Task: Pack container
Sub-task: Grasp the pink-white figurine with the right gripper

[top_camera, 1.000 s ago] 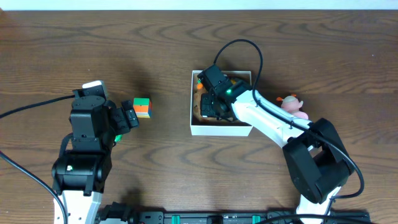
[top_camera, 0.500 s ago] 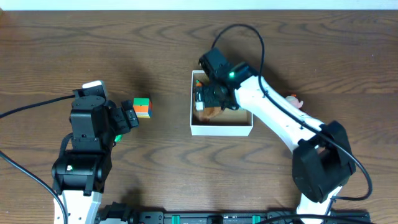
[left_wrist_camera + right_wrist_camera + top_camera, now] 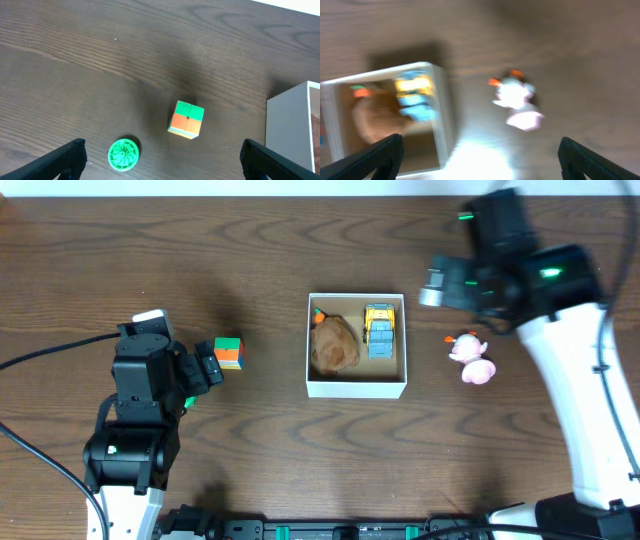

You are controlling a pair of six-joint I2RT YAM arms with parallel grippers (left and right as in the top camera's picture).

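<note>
Container (image 3: 356,389): sq white box, low thin walls, tan inside, mid desk (image 3: 260,270), brown toy (image 3: 335,346) + yellow-blue toy (image 3: 380,331) inside. Left gripper (image 3: 162,159) & right gripper (image 3: 480,156) both spread wide, empty.

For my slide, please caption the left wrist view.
A puzzle cube and green disc lie on the wooden table, near the container.

**Two toys in the box, one outside**

In a blurred frame, the container (image 3: 439,115) sits at left on the wooden surface (image 3: 580,55), holding a brown toy (image 3: 375,120) beside a blue and yellow toy (image 3: 415,97). A pink and white toy (image 3: 517,100) lies apart, right. The right claw (image 3: 480,159) gapes wide.
</note>
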